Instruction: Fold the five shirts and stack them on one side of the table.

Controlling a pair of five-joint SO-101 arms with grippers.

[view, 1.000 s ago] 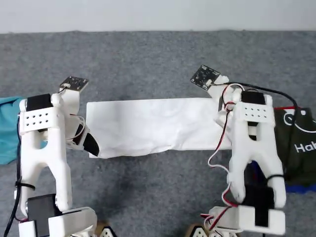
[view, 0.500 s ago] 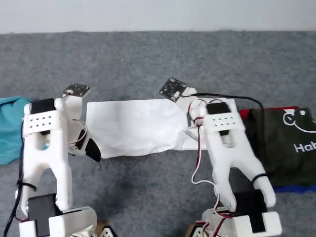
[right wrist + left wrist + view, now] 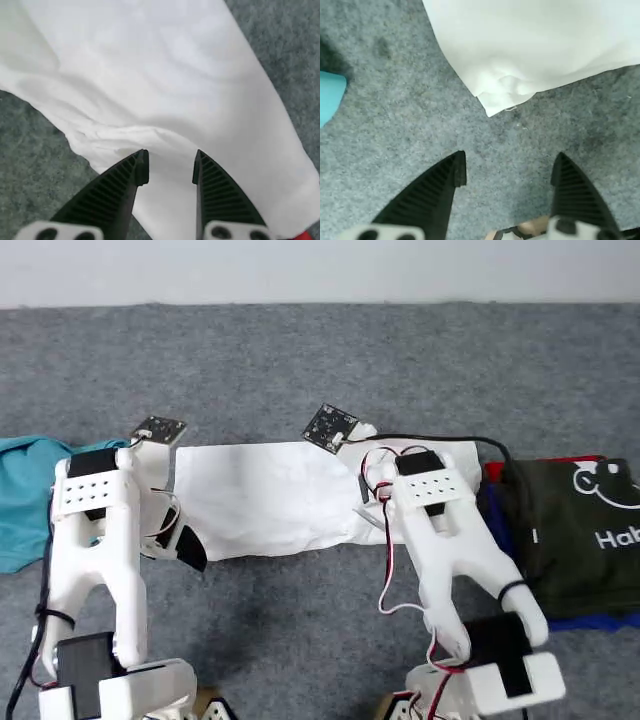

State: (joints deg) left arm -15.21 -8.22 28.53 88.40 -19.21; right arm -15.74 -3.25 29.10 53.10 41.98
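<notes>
A white shirt (image 3: 265,495), folded into a long strip, lies flat across the middle of the grey table. My left gripper (image 3: 507,172) is open over bare table just off the shirt's near left corner (image 3: 502,102); in the high view it sits at that corner (image 3: 186,546). My right gripper (image 3: 169,167) hovers low over the right part of the white shirt (image 3: 165,75), its fingers a little apart and holding nothing. A teal shirt (image 3: 20,495) lies crumpled at the left edge. A dark green shirt (image 3: 575,530) tops a stack at the right.
The stack at the right also shows red (image 3: 492,472) and blue (image 3: 600,620) layers under the green shirt. The grey felt table (image 3: 320,370) is bare behind the white shirt. Cables (image 3: 395,570) hang along the right arm.
The right arm has swung left, from the shirt's right end to over its right-middle part. The left arm shifted slightly. The white shirt has stayed in place.
</notes>
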